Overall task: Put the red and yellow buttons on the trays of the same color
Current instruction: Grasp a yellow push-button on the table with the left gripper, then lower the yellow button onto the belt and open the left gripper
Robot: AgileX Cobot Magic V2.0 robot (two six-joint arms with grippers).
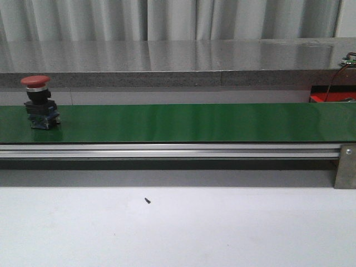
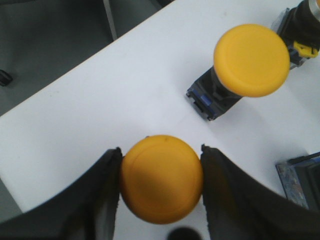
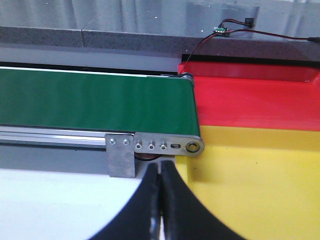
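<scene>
— On the far left of the green belt (image 1: 183, 122), what stood there?

— A red button (image 1: 39, 103), upright on its black and blue base, alone on the belt. In front of the belt ran a metal rail (image 1: 167, 151), then the white counter (image 1: 178, 228) with one small dark speck (image 1: 147, 200) on it.

— And the left gripper (image 2: 161, 177)?

— Its jaws were closed around the cap of a yellow button (image 2: 162, 178), one dark finger (image 2: 100, 195) pressed to each side. A second yellow button (image 2: 251, 60) stood upright on the white surface nearby, apart from the held one. Parts of two more switch bodies showed at the picture's edges.

— The right gripper (image 3: 160, 200)?

— Its jaws were pressed together with nothing between them, hanging near the belt's end. Beside that end sat the red tray (image 3: 260, 100), and the yellow tray (image 3: 260, 175) touched it on the nearer side. A small circuit board (image 3: 220, 29) with wires rested on the grey ledge behind.
</scene>
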